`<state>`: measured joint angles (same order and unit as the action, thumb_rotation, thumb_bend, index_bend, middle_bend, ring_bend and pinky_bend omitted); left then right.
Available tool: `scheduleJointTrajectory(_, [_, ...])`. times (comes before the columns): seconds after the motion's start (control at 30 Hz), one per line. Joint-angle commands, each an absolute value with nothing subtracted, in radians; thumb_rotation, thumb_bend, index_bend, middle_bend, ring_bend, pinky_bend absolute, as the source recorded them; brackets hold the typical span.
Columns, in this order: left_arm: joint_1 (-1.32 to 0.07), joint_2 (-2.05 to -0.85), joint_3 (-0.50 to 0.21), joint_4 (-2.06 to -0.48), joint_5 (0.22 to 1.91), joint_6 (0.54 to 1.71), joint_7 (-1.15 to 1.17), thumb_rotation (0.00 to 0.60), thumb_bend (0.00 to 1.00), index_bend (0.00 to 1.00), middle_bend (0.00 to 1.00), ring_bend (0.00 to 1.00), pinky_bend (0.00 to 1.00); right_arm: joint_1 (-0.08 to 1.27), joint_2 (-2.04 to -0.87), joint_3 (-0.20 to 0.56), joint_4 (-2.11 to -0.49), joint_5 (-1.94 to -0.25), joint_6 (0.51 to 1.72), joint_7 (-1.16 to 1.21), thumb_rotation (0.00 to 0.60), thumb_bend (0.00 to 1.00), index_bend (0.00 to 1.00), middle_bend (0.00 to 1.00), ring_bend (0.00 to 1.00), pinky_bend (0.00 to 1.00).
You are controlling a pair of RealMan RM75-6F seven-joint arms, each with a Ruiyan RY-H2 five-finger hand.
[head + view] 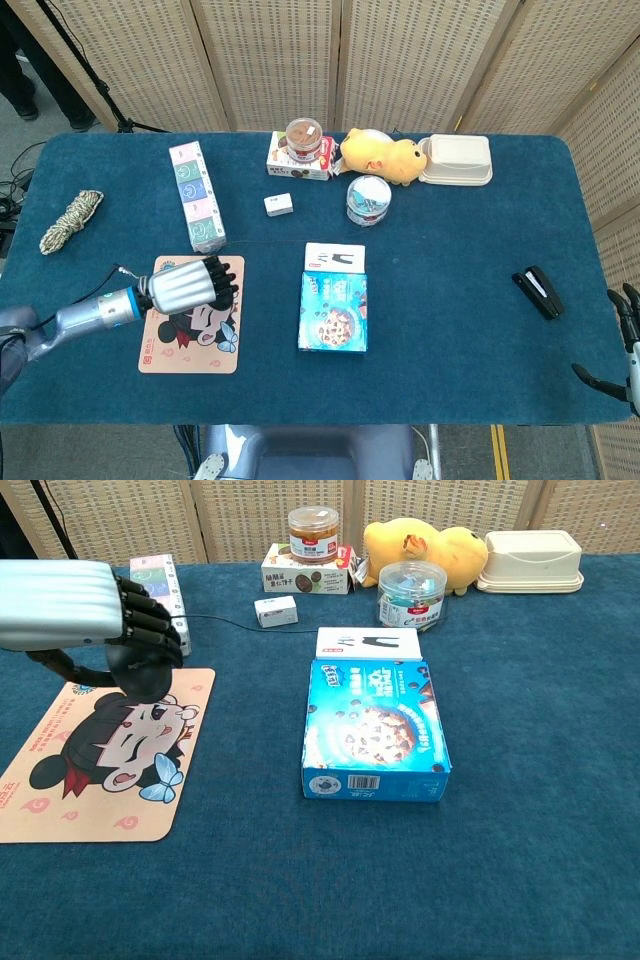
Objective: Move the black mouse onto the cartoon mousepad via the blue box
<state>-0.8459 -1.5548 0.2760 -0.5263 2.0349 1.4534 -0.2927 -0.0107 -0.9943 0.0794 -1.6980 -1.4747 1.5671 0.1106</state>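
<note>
My left hand [188,284] [75,605] grips the black mouse [142,670] from above, its dark fingers curled over it. It holds the mouse over the top edge of the cartoon mousepad [190,335] [95,765], which lies flat at the front left; I cannot tell whether the mouse touches the pad. The blue box [333,312] [375,720] lies flat in the middle of the table, to the right of the pad, with nothing on its lid. My right hand [622,348] shows at the far right edge of the head view, fingers spread and holding nothing.
A white card box [368,642] lies just behind the blue box. A long patterned box [197,195] lies flat behind the pad, a rope coil [70,220] far left, a black stapler [538,292] at right. Jars, a yellow plush [380,155] and a white container [456,160] line the back.
</note>
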Motion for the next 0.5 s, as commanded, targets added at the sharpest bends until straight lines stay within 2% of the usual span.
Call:
scheduleJointTrajectory(0.03, [-0.753, -1.641, 0.34, -0.322, 2.067, 1.567, -0.42, 0.6, 0.35, 0.41, 0.4, 0.32, 0.42, -0.008, -1.0, 0.079, -1.7, -1.471, 1.561, 0.1, 0.6, 0.0, 0.0, 0.0, 0.0, 0.0])
scheduleJointTrajectory(0.2, [-0.713, -1.678, 0.352, -0.239, 2.053, 1.574, -0.475, 0.6, 0.35, 0.41, 0.4, 0.31, 0.42, -0.006, -1.005, 0.081, -1.7, -1.466, 1.555, 0.089, 0.6, 0.0, 0.0, 0.0, 0.0, 0.0])
scheduleJointTrajectory(0.5, [-0.697, -1.719, 0.379, -0.179, 2.052, 1.572, -0.485, 0.6, 0.35, 0.41, 0.4, 0.31, 0.42, -0.007, -1.005, 0.081, -1.702, -1.465, 1.552, 0.088, 0.6, 0.0, 0.0, 0.0, 0.0, 0.0])
